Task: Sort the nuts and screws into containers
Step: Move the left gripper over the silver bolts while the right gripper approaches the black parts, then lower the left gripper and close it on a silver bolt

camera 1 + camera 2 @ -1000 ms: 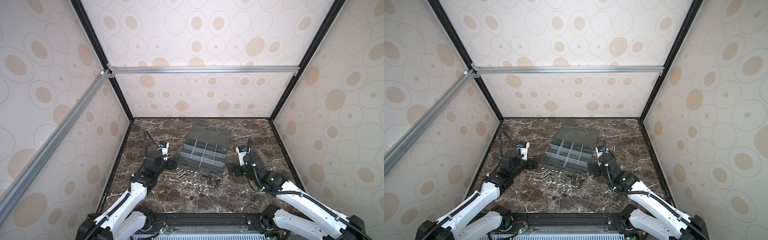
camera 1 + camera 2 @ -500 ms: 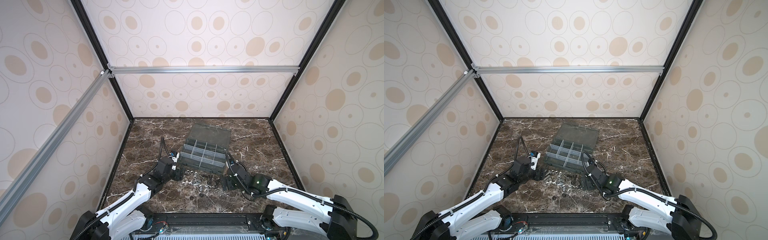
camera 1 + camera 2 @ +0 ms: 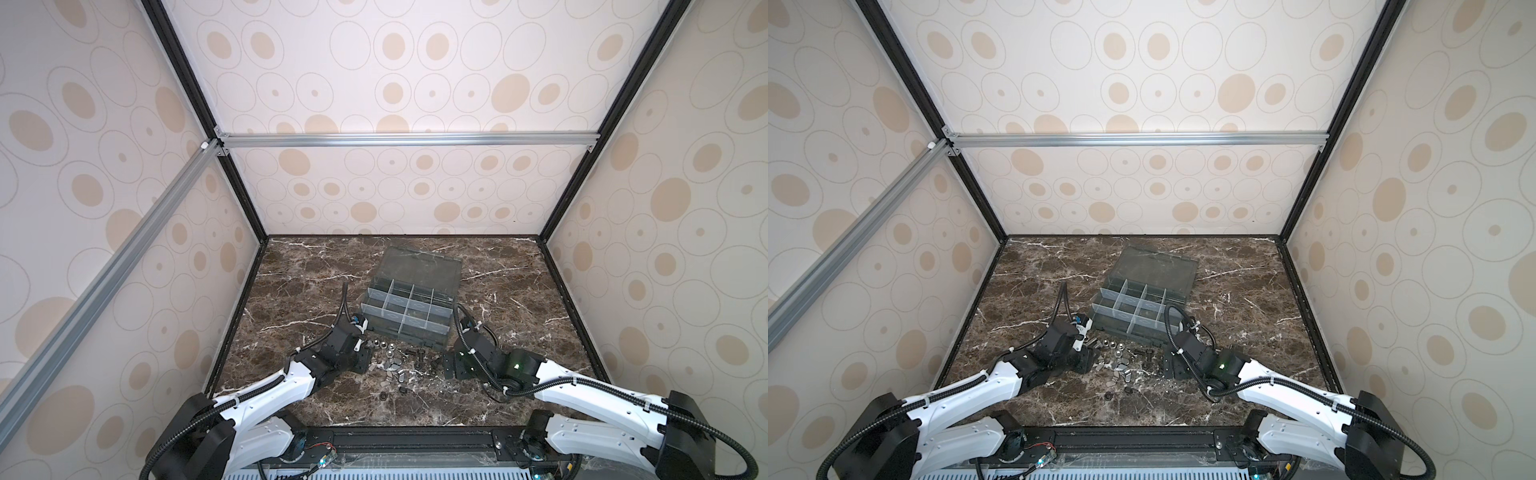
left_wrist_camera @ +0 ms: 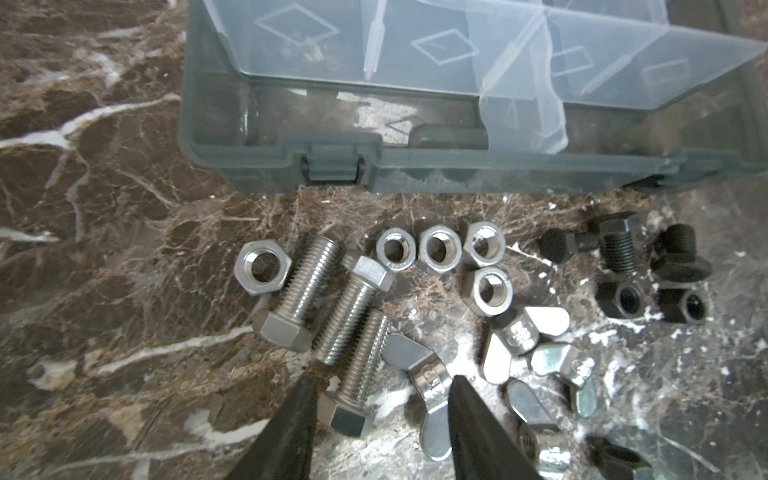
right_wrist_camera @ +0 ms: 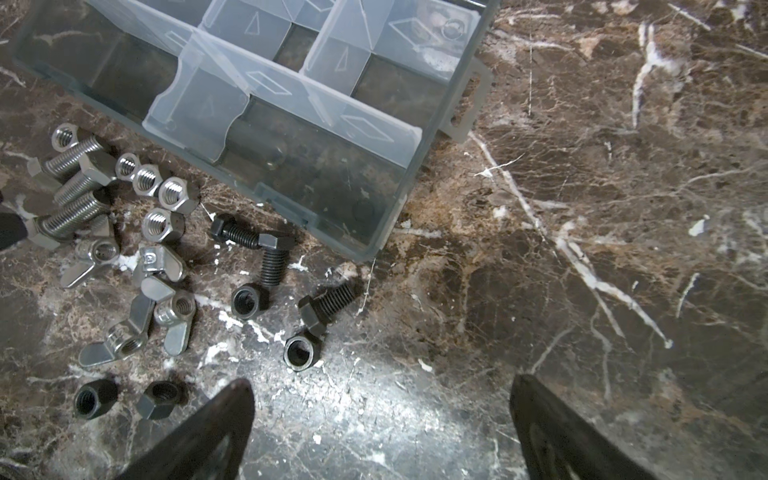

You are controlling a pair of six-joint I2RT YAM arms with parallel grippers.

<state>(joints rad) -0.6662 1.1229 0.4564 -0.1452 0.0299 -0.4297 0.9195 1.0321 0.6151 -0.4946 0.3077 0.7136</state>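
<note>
The left pincer (image 4: 381, 384) stands partly open, astride a silver screw (image 4: 358, 374) and a wing nut (image 4: 430, 392). The right pincer (image 5: 382, 386) gapes wide above the bench (image 5: 582, 216), holding nothing.

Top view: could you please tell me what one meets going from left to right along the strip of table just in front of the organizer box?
left gripper → silver hex nuts → black screws → right gripper. The wing nuts overlap the hex nuts sideways, so they are left out.
</note>
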